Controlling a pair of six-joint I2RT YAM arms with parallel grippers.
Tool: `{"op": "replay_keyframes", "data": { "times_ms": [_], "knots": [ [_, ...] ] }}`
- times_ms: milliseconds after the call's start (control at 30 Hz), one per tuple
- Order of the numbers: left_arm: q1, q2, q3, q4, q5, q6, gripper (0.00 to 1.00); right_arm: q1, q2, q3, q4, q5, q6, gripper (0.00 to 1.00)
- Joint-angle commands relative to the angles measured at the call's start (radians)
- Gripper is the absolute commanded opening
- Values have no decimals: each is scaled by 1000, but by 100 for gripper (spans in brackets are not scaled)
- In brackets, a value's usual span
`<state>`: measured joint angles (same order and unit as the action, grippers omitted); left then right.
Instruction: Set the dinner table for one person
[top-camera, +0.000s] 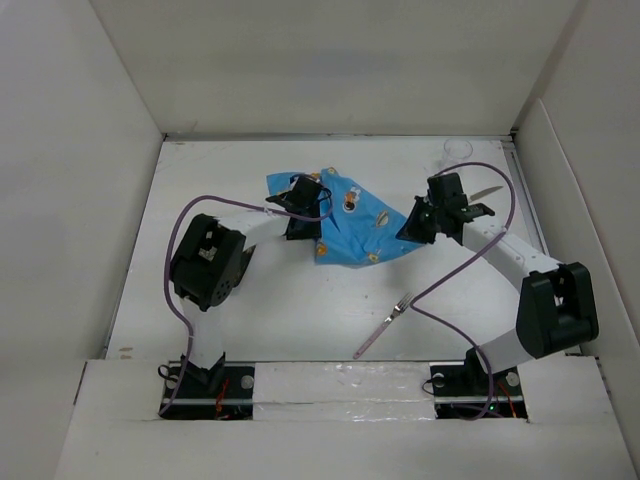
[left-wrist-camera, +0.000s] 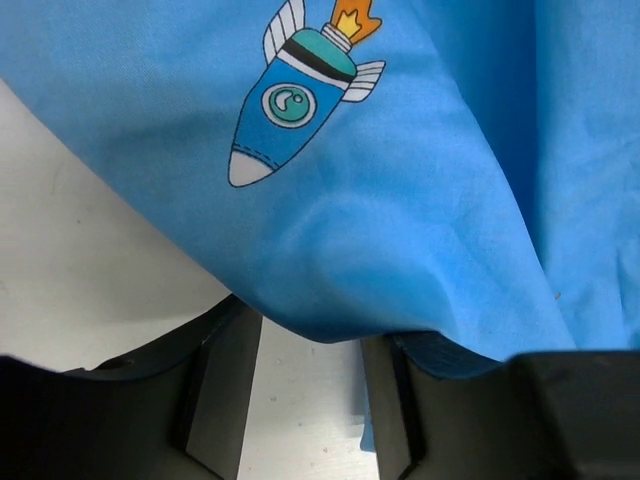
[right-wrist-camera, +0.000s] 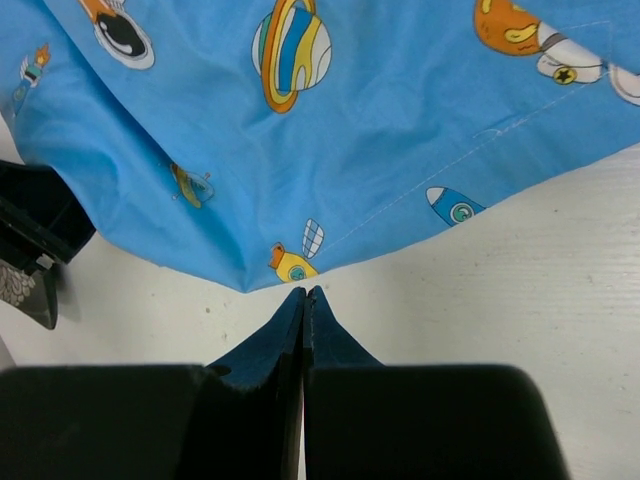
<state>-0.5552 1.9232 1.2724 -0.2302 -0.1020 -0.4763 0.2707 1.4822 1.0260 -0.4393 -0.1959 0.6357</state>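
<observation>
The 2 arms bend inward over the flat matte white worktop (top-camera: 290, 310), boxed by white walls. The left tool (left-wrist-camera: 310, 350) gapes, the blue cartoon-printed cloth placemat (top-camera: 360, 228) near the far edge draped over its tips. The right tool (right-wrist-camera: 303, 298) is closed beside the placemat's corner.

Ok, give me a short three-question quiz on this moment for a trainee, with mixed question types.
1. True or false: the right end effector is open.
2. The placemat lies: A) flat and smooth; B) crumpled; C) rolled into a tube.
3. Which utensil lies on the table, nearer the arm bases than the placemat?
Key: 1 false, it is shut; 2 B; 3 the fork.
</observation>
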Motion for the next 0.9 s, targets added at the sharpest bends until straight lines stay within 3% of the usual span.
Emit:
{"op": "replay_keyframes", "data": {
  "times_ms": [0,500,600,700,867],
  "knots": [
    [-23,37,36,2,-71,7,39,24,7,36,47,-30,-18,1],
    [-35,73,62,-3,-271,16,0,24,-7,20,42,-2,-34,2],
    [-35,25,51,-11,-294,28,0,4,-13,8,40,35,-22,11],
    [-26,-45,4,-3,-311,48,0,-22,-13,-1,34,99,1,37],
    [-26,-177,-64,2,-314,68,0,-63,32,17,-9,190,16,56]
  ]
}}
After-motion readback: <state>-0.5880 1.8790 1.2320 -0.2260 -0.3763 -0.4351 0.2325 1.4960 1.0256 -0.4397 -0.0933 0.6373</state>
